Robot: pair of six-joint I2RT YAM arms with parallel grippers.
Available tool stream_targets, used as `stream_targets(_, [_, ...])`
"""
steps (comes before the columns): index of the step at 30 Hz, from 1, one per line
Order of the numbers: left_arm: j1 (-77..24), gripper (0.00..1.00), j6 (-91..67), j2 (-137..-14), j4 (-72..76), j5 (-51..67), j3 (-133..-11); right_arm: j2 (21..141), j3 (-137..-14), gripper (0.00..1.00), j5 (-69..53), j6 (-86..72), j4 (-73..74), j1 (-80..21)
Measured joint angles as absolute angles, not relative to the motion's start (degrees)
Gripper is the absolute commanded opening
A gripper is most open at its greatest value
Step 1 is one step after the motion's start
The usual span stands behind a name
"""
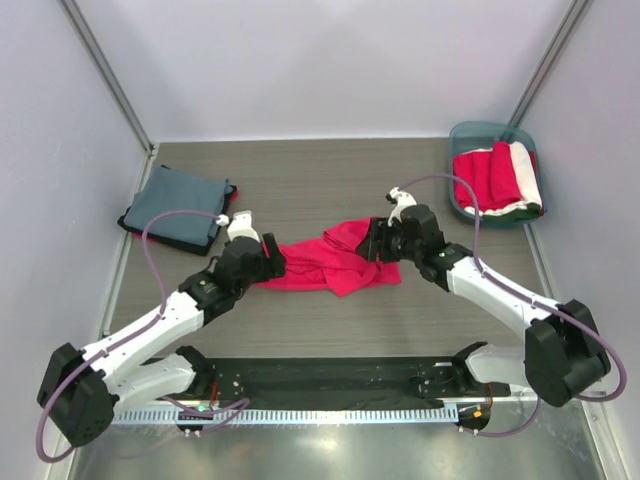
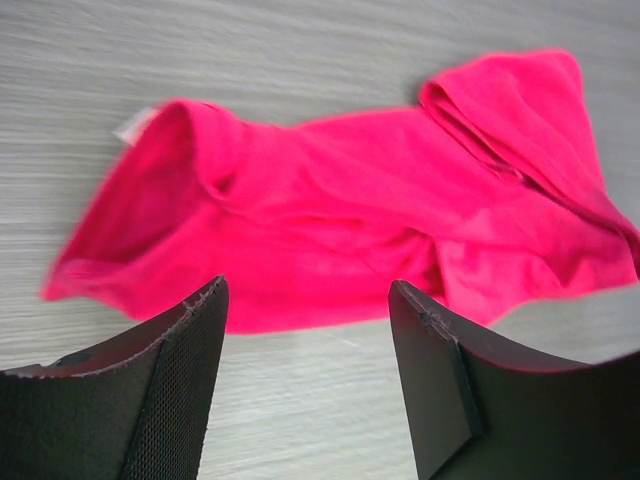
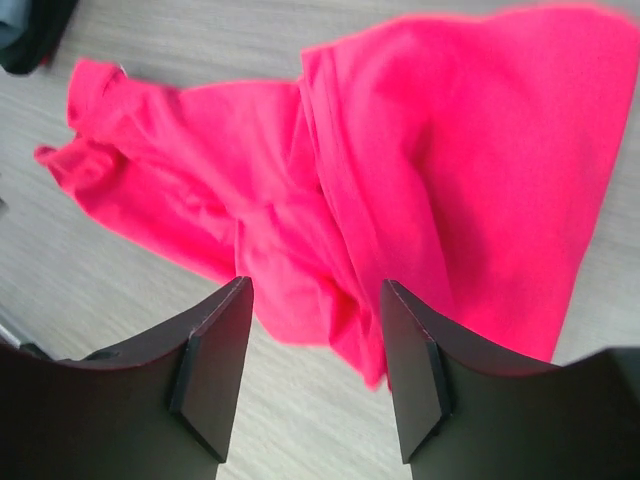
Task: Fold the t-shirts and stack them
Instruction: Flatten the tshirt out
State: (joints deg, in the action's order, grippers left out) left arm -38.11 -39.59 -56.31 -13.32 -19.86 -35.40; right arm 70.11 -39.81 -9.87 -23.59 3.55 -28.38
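Left fingers (image 2: 190,380), right fingers (image 3: 215,370) flank crumpled crimson t-shirt (image 1: 330,262).

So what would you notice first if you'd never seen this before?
The bright crimson-red cloth t-shirt lies crumpled in the middle of the grey wood-grain table, between the left gripper and the right gripper, both open at its ends. A folded slate blue-grey t-shirt sits far left, and a teal plastic tub of red and white shirts stands far right.
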Motion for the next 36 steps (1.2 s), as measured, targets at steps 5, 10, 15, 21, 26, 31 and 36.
stream_targets(5, [-44.4, 0.68, -41.9, -62.0, -10.7, -17.6, -35.5, 76.5, -46.7, 0.54, -8.3, -21.5, 5.2, -28.4])
stream_targets(10, [-50.6, 0.65, -43.9, -71.9, -7.9, -15.5, -37.4, 82.7, -51.0, 0.52, -6.4, -19.2, 7.4, -28.6])
stream_targets(15, [-52.9, 0.65, -46.1, -79.2, -3.4, -12.4, -40.3, 87.4, -52.1, 0.50, -5.9, -18.1, 8.1, -28.8])
stream_targets(21, [-53.0, 0.65, -48.0, -84.1, 0.7, -9.3, -42.1, 89.2, -52.1, 0.34, -6.4, -18.0, 8.0, -28.8])
stream_targets(26, [-53.1, 0.60, -49.8, -86.6, 1.6, -8.3, -42.2, 89.3, -51.5, 0.11, -6.9, -18.2, 5.9, -28.8])
stream_targets(31, [-53.1, 0.53, -51.2, -89.1, 2.2, -7.6, -42.2, 89.3, -49.4, 0.09, -6.9, -18.3, 3.8, -28.8])
stream_targets(36, [-53.1, 0.48, -52.0, -91.6, 2.7, -7.1, -44.3, 89.2, -47.8, 0.02, -6.7, -18.6, 3.0, -28.8])
